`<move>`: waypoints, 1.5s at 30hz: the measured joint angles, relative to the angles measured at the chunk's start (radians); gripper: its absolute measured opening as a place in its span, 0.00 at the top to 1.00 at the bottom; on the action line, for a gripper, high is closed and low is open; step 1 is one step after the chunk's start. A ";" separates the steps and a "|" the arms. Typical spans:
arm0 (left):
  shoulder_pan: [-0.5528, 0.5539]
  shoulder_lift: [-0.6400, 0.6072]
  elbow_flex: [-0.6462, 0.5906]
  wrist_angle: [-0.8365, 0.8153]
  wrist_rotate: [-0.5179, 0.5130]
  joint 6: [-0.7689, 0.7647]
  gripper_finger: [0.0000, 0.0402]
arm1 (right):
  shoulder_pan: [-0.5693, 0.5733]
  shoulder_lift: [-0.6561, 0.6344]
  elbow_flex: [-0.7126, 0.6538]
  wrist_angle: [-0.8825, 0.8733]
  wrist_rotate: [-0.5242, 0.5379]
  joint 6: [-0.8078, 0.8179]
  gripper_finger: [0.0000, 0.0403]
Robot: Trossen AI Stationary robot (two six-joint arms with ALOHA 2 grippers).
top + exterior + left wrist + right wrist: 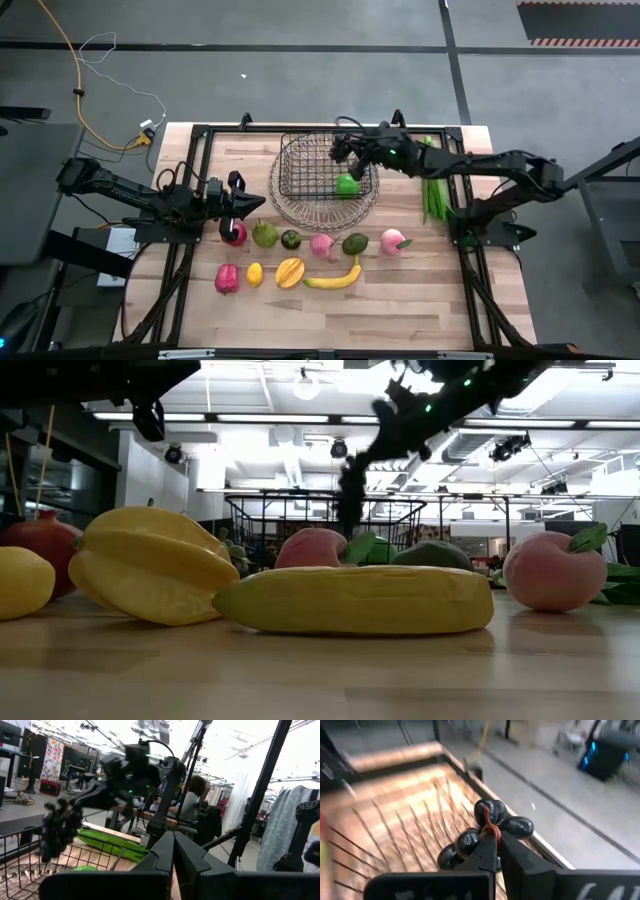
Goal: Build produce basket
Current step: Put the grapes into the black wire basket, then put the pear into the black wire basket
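The basket [300, 180], dark wire with a rounder, paler lower part, stands at the table's far middle with a green fruit [347, 185] inside. My right gripper [347, 152] hovers over the basket's far right part, shut on a bunch of dark grapes [492, 827], which also shows in the low view [350, 495]. My left gripper [173, 839] is shut and holds nothing. It floats left of the basket [255, 205], above a red apple [233, 233]. Other produce lies in two rows near the basket, among them a starfruit [150, 565], a banana [360, 600] and peaches [545, 570]. My right gripper pinches the grape bunch between its two fingertips at the reddish-brown stem [490, 829] among the berries. The fingers slant down from the table's right side. The bunch is lifted clear and hangs at the fingertips over the basket's inside.
A long green husk [433, 185] lies right of the basket, under my right arm. A red pepper [227, 278] and a lemon [255, 274] sit in the near row. The table's near strip [330, 325] is bare wood. A person sits in the room beyond [192, 800].
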 joint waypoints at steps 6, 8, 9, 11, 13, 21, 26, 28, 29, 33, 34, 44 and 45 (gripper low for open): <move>0.000 0.000 0.000 0.000 0.000 0.000 1.00 | -0.029 0.108 0.143 -0.287 -0.002 -0.011 1.00; 0.000 0.000 0.000 0.000 0.000 0.000 1.00 | -0.035 0.135 0.180 -0.348 -0.001 -0.024 1.00; 0.000 0.000 0.000 0.000 0.000 0.000 1.00 | -0.038 0.148 0.196 -0.371 0.003 -0.029 1.00; 0.000 0.000 0.000 0.000 0.000 0.000 1.00 | -0.038 0.173 0.223 -0.418 0.034 -0.029 1.00; 0.000 0.000 0.000 -0.001 0.000 0.000 1.00 | -0.038 0.193 0.244 -0.474 0.058 -0.029 1.00; 0.000 0.000 0.000 -0.001 0.000 0.000 1.00 | -0.038 0.213 0.268 -0.597 0.065 -0.030 1.00; 0.000 0.000 0.000 -0.001 0.000 0.000 1.00 | -0.038 0.213 0.268 -0.618 0.065 -0.022 0.99; 0.000 0.000 0.000 -0.001 0.000 0.000 1.00 | -0.038 0.213 0.268 -0.619 0.062 -0.002 0.97; 0.000 0.000 0.000 -0.001 0.000 0.000 1.00 | -0.038 0.213 0.268 -0.621 0.056 0.002 0.94; 0.000 0.000 0.000 -0.001 0.000 0.000 1.00 | -0.038 0.213 0.268 -0.625 0.035 -0.003 0.79; 0.000 0.000 0.000 -0.001 0.000 0.000 1.00 | -0.037 0.211 0.268 -0.626 0.037 -0.007 0.75; 0.000 0.000 0.000 -0.001 0.000 0.001 1.00 | -0.001 0.003 0.171 -0.680 0.061 -0.014 0.44; 0.000 0.000 0.000 -0.001 0.000 0.006 1.00 | 0.010 -0.041 0.134 -0.655 0.055 0.002 0.43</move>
